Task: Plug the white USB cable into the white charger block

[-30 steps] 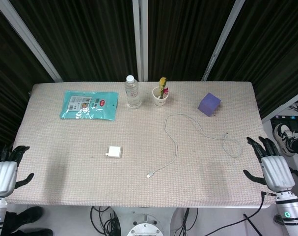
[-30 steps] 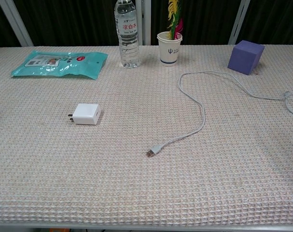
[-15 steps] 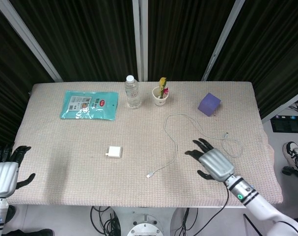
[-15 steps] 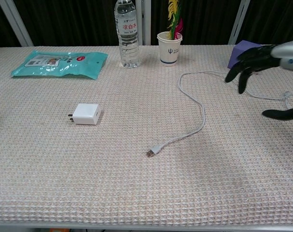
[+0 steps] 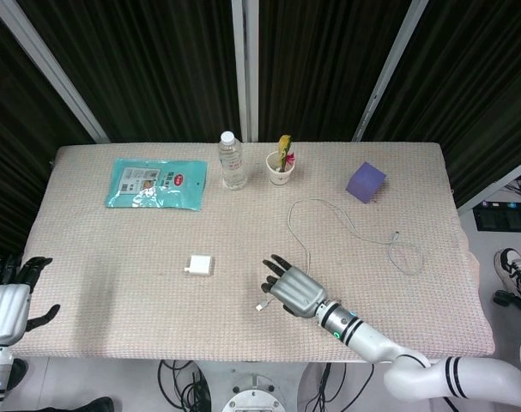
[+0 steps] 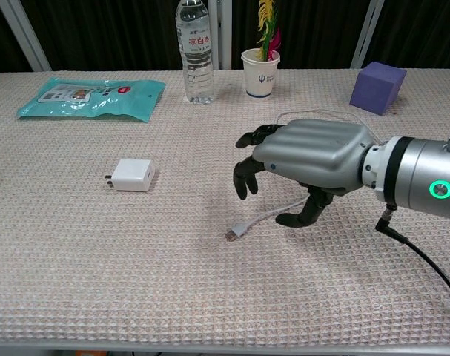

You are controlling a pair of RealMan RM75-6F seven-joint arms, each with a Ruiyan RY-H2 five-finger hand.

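The white charger block (image 5: 200,264) (image 6: 133,175) lies flat on the woven mat, prongs pointing left. The white USB cable (image 5: 346,225) curves across the mat, and its USB plug (image 5: 261,305) (image 6: 236,231) lies free at the near end. My right hand (image 5: 291,288) (image 6: 308,159) hovers open just above and right of that plug, fingers spread and pointing left, holding nothing. It covers part of the cable (image 6: 263,217). My left hand (image 5: 6,302) stays open off the table's left edge, seen only in the head view.
Along the back stand a teal packet (image 5: 155,183) (image 6: 91,96), a water bottle (image 5: 233,161) (image 6: 195,52), a paper cup with flowers (image 5: 280,167) (image 6: 261,73) and a purple cube (image 5: 365,181) (image 6: 377,87). The cable's far end loops at the right (image 5: 403,251).
My right hand has swept left across the table, from near the cable's right loop to just over the USB plug. The left hand has stayed put.
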